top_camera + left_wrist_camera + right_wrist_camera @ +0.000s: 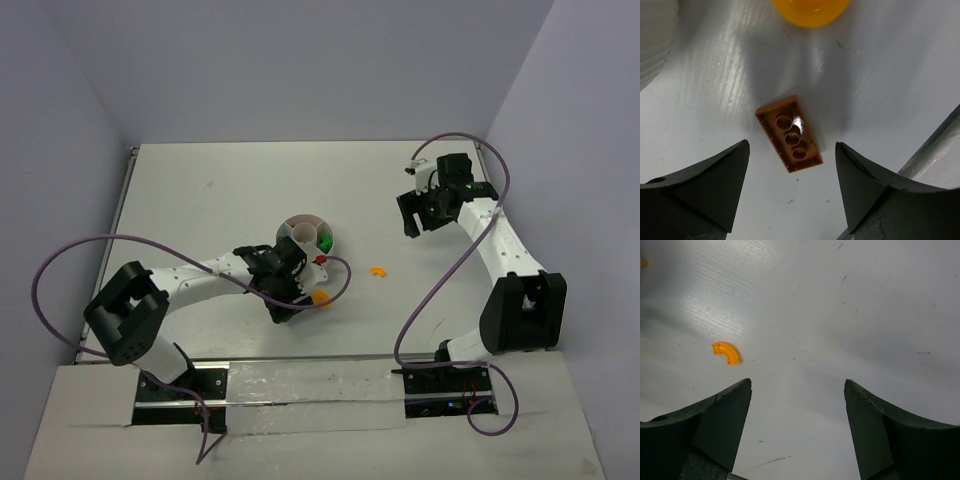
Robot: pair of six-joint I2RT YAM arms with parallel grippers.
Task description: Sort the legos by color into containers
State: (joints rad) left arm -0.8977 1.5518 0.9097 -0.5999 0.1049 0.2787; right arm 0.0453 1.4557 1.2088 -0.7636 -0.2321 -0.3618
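Left gripper [791,145] has its jaws spread either side of a brown-orange lego [789,134] lying underside-up on the table [880,75], not touching it. Right gripper [797,384] gapes wide too.

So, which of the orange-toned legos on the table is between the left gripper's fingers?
The brown-orange rectangular brick; the round yellow-orange piece lies farther ahead, and the curved orange one far off.

One dish [297,222]. Three pieces lie loose on the surface [200,190]: one brown brick [789,133], one round yellow-orange piece [810,10] and one curved orange piece [726,352]. One dish compartment holds green bricks [326,241], too small to count. Two end effectors: left end effector [791,145], right end effector [797,382].
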